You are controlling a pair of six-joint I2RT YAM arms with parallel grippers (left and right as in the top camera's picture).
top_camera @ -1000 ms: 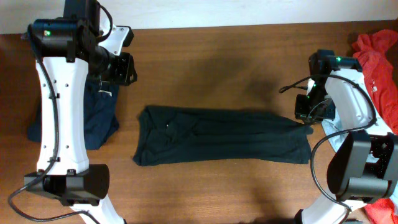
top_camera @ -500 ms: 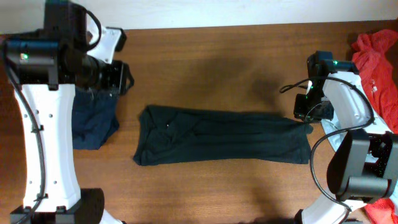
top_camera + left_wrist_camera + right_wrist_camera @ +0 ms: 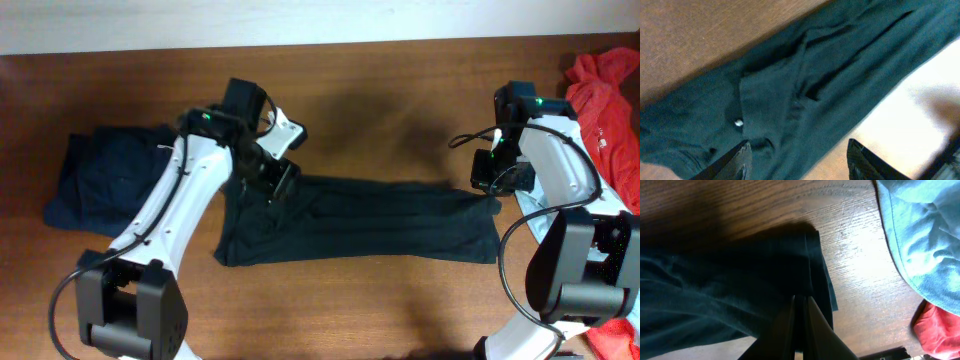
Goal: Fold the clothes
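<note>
Dark green trousers (image 3: 360, 220) lie stretched flat across the table middle, waistband at the left. My left gripper (image 3: 272, 180) hovers open over the waistband end; the left wrist view shows the trousers (image 3: 790, 90) with a small button just above the left fingertip. My right gripper (image 3: 487, 185) is at the trousers' right leg end. In the right wrist view its fingers (image 3: 801, 325) are pressed together on the dark green fabric (image 3: 740, 280) at the hem.
A folded navy garment (image 3: 105, 180) lies at the left. Red clothes (image 3: 610, 100) are heaped at the right edge, with a light blue cloth (image 3: 925, 240) beside them. Bare wood lies in front of and behind the trousers.
My left arm has swung from the navy garment at the far left to over the trousers' waistband. The navy garment now lies uncovered. The right arm has barely moved.
</note>
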